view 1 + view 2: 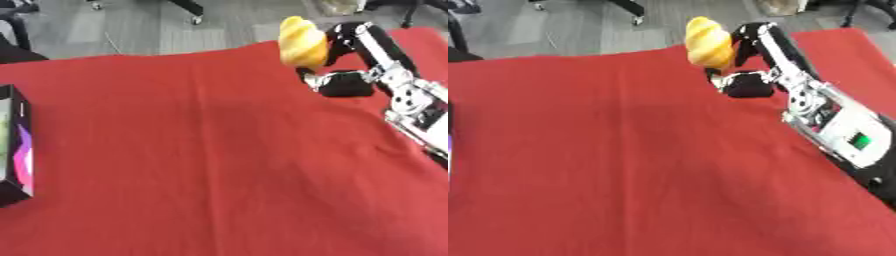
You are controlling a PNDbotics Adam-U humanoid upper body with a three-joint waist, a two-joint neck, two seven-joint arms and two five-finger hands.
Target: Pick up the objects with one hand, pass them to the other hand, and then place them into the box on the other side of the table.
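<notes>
Left eye view: red tablecloth (201, 165) covers the table, grey floor beyond its far edge with chair bases and castors. Box (16, 145) sits at the left edge, dark walls, green showing within the top and pink on the outer side — well apart from everything else. Nothing stands between it and the arm. Right hand (346, 60) enters from the upper right, forearm silver and white, wrist bent. Fingers and thumb curl round a yellow ridged object (302, 42), held up near the far table edge.

Right eye view: the box shows only as a dark sliver at the left edge. The right hand's black fingers (750, 37) wrap the back of the yellow object, thumb part lower, clear of the cloth. Forearm runs diagonally to the lower right, with a small green panel (859, 141) on it.
</notes>
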